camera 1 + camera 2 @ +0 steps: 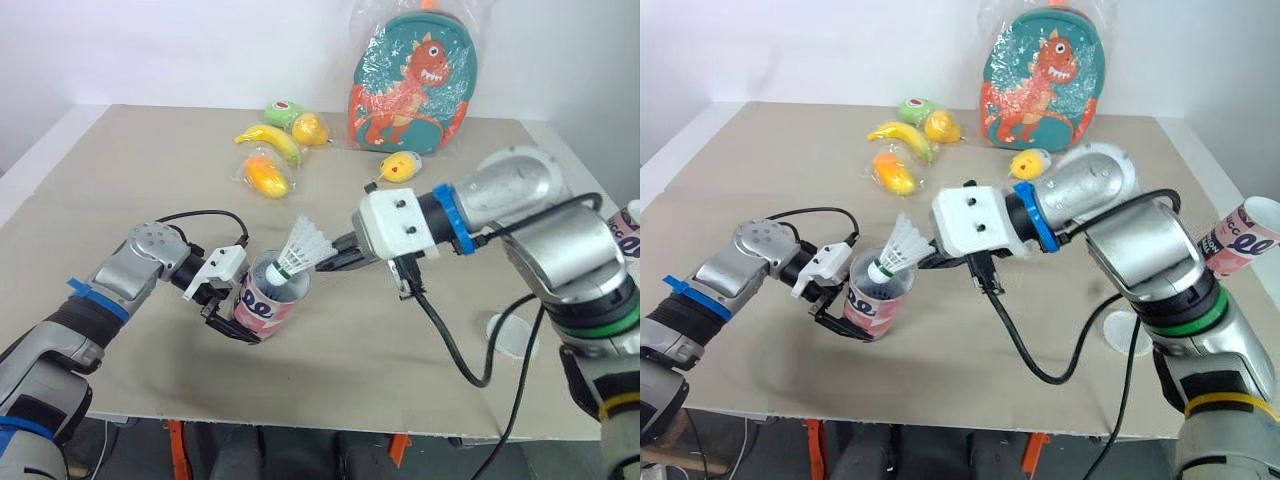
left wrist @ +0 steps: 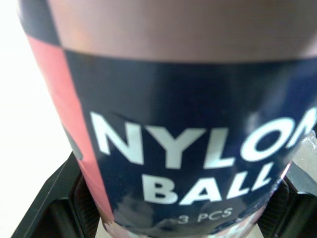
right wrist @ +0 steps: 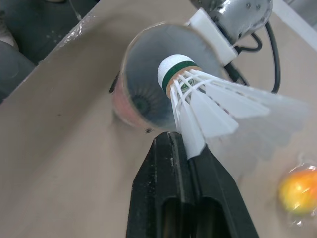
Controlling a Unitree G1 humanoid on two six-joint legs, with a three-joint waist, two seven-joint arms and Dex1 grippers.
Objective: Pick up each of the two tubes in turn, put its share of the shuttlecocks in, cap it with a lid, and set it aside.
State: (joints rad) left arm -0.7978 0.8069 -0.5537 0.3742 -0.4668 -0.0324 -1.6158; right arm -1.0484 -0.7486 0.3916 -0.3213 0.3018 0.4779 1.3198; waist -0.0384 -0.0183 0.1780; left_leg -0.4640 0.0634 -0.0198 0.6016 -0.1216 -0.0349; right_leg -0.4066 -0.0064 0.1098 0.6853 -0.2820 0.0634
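The pink tube [image 1: 264, 308] is held tilted above the front part of the counter [image 1: 150, 160], its open mouth turned up and toward the robot's right. It is clamped between the 2 black fingers of the left gripper [image 1: 228, 318], and the words "NYLON BALL" are read on its dark label in the left wrist view. A white shuttlecock [image 1: 303, 247] is placed with its green-banded cork at the tube's mouth and its skirt pointing up and out. The skirt's edge is pinched by the right gripper [image 3: 185, 148], whose fingers are pressed together on it. A second tube [image 1: 1240, 238] is seen tilted at the counter's right edge, and a white round lid [image 1: 1125, 328] lies flat near the front right, partly crossed by a black cable [image 1: 1040, 372]. At the back, a dinosaur backpack [image 1: 412, 80] in clear wrap is propped upright, with a banana [image 1: 268, 140] and several wrapped toy fruits lying just beside it.
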